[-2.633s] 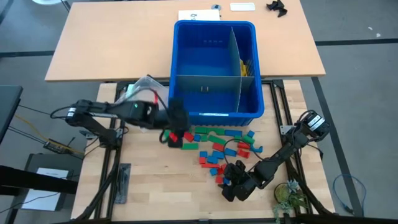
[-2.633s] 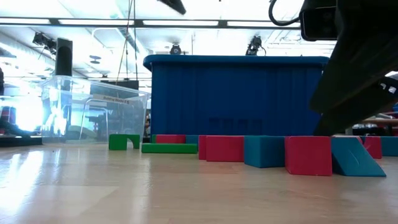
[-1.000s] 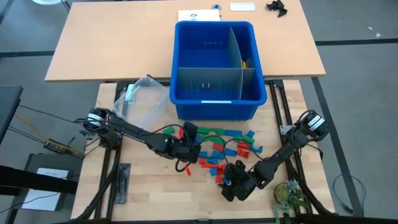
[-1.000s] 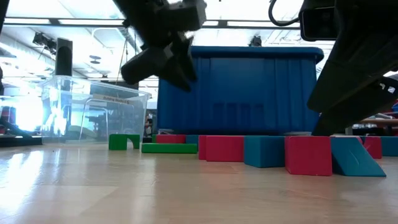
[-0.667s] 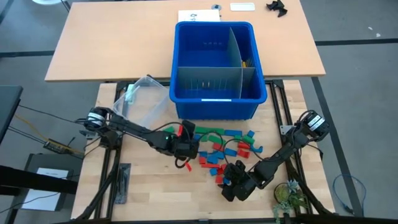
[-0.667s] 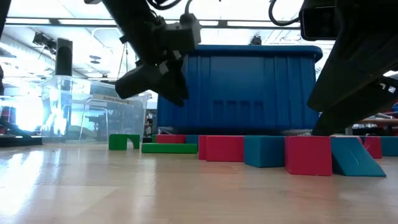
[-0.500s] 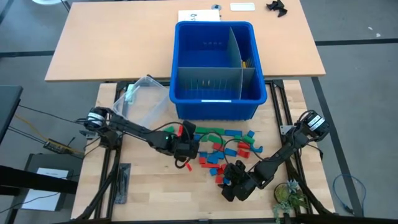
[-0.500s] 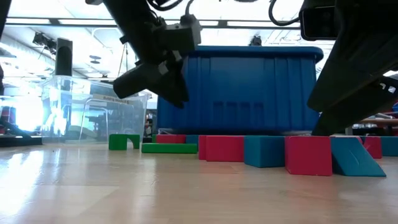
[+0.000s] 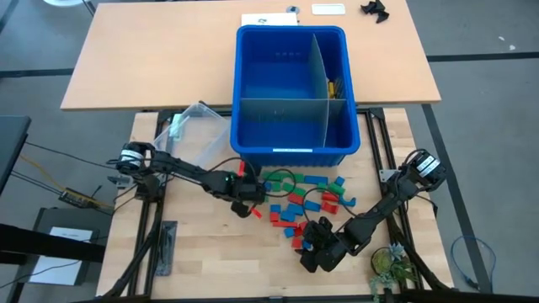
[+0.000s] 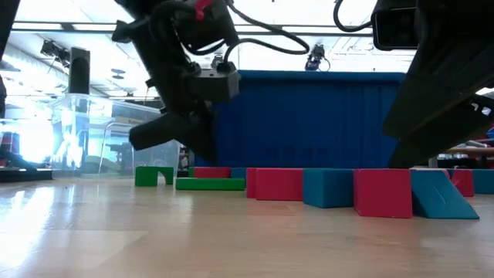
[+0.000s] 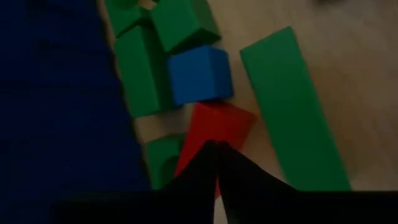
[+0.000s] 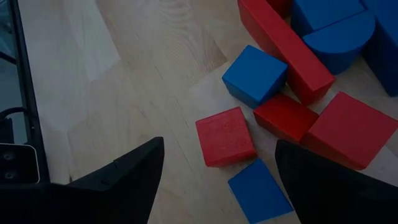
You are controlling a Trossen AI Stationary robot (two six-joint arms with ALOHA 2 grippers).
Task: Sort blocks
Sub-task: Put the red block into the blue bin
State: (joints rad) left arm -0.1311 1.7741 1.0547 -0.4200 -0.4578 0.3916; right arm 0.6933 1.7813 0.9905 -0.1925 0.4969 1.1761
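Observation:
The blocks (image 9: 303,202), in red, blue and green, lie scattered on the wooden table in front of the blue bin (image 9: 253,93). My left gripper (image 11: 215,147) is shut and slants down by the bin's near wall. Its tips hang just over a red block (image 11: 217,121), next to a blue cube (image 11: 199,74) and a long green plank (image 11: 289,112). In the low view the left gripper (image 10: 158,133) is clear of the table. My right gripper (image 12: 219,142) stands open low at the pile's near side, a red square block (image 12: 225,135) between its fingers, untouched.
A clear plastic tub (image 9: 192,128) lies left of the bin. The bin has grey dividers (image 9: 320,80), and something yellow lies in its right compartment. Bare wood (image 9: 210,252) stretches left of and nearer than the pile. A small plant (image 9: 389,268) stands at the near right corner.
My left gripper has sunk almost straight down. In the low view the bin's near rim stands lower than it did half a second ago. My right arm has kept still.

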